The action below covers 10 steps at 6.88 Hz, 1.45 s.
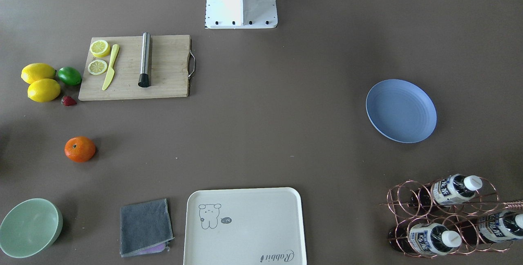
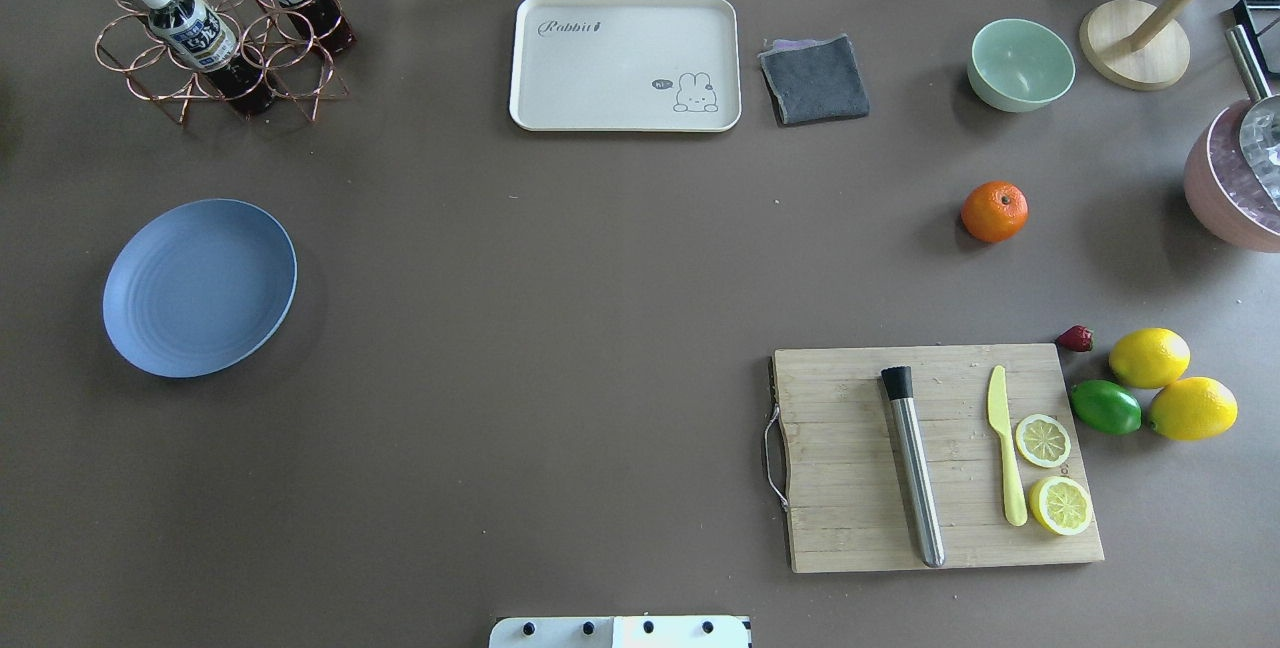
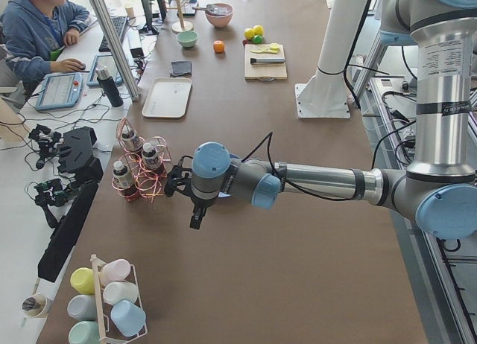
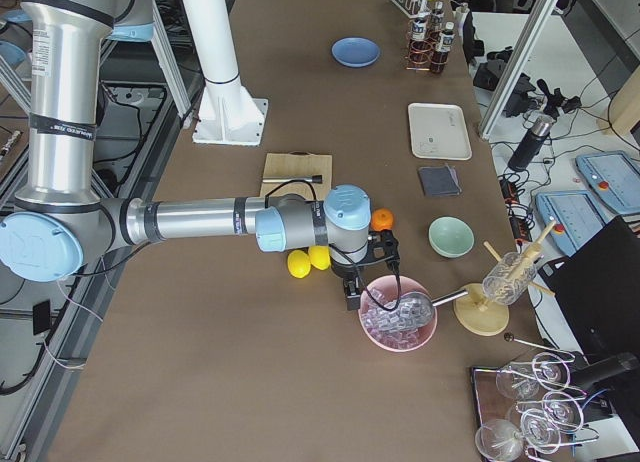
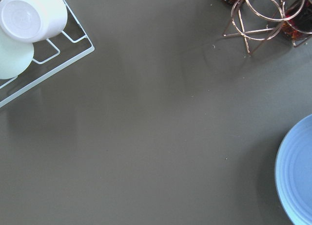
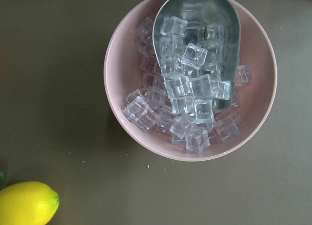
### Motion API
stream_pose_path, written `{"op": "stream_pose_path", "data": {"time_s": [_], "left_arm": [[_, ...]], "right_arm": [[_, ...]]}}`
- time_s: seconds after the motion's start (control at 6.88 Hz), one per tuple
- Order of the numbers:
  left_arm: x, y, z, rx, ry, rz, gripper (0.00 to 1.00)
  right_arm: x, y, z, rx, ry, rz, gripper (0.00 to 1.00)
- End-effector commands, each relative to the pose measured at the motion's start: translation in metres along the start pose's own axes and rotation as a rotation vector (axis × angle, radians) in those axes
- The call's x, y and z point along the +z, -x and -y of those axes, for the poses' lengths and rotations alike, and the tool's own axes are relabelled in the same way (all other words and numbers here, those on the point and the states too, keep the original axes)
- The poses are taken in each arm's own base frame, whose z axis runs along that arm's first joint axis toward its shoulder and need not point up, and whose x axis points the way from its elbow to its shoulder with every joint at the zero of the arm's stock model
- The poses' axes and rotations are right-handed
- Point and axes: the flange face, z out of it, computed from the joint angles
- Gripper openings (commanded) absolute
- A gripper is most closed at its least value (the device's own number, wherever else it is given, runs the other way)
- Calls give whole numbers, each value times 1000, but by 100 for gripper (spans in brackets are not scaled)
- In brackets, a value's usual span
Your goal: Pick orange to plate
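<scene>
The small round bright-orange fruit with the dark stem dimple (image 2: 994, 211) is sitting bare on the brown table with its dimple facing up. In the overhead view it is lying at 12 o'clock from the wooden cutting board (image 2: 850, 458) and at about 6 o'clock from the pale green bowl (image 2: 1020, 63), touching neither. The round matte periwinkle-blue plate (image 2: 200, 288) is resting well apart from it, far off towards 9 o'clock, with nothing on it.

The right gripper (image 4: 356, 290) is hanging over the pink bowl of ice cubes (image 6: 122, 113), in which a metal scoop (image 6: 197, 45) is lying. Going by the overhead view, the orange is lying at roughly 9 o'clock from that bowl, so the right arm is clearly the nearer one. The fruit is round and offers no long axis, so any jaw heading should suit.

The left gripper (image 3: 196, 219) is hovering above the table near the plate's end, well apart from the fruit. Both grippers are showing only in the side views, and their fingers are spread wide.
</scene>
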Motion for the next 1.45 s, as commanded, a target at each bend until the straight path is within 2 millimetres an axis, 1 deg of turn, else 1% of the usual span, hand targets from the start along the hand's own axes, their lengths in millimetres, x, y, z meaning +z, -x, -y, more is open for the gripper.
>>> {"op": "stream_pose_path", "data": {"time_s": [0.0, 0.15, 0.29, 0.44, 0.58, 0.73, 0.87, 1.02, 1.16, 1.31], "left_arm": [[-5, -32, 35, 143, -96, -55, 98], [33, -69, 62, 227, -47, -95, 98], [74, -80, 53, 235, 30, -119, 99], [108, -69, 50, 214, 76, -72, 99], [128, -76, 56, 122, 97, -54, 99], [157, -96, 53, 71, 100, -56, 98], [204, -112, 37, 70, 76, -37, 98], [237, -123, 18, 57, 64, -61, 97], [251, -130, 12, 55, 76, -76, 98], [249, -128, 5, 54, 87, -86, 98]], "right_arm": [[-9, 10, 20, -41, -44, 9, 100], [-1, 19, 23, -20, -33, 19, 100], [10, 44, 28, 83, -10, 36, 100], [20, 83, 46, 153, -32, 54, 100], [34, 110, 50, 189, -44, 68, 100], [49, 138, 51, 228, -64, 75, 100], [61, 164, 55, 246, -81, 79, 100], [62, 176, 62, 238, -87, 83, 100], [60, 178, 62, 234, -91, 86, 100], [58, 180, 63, 231, -95, 89, 100]]}}
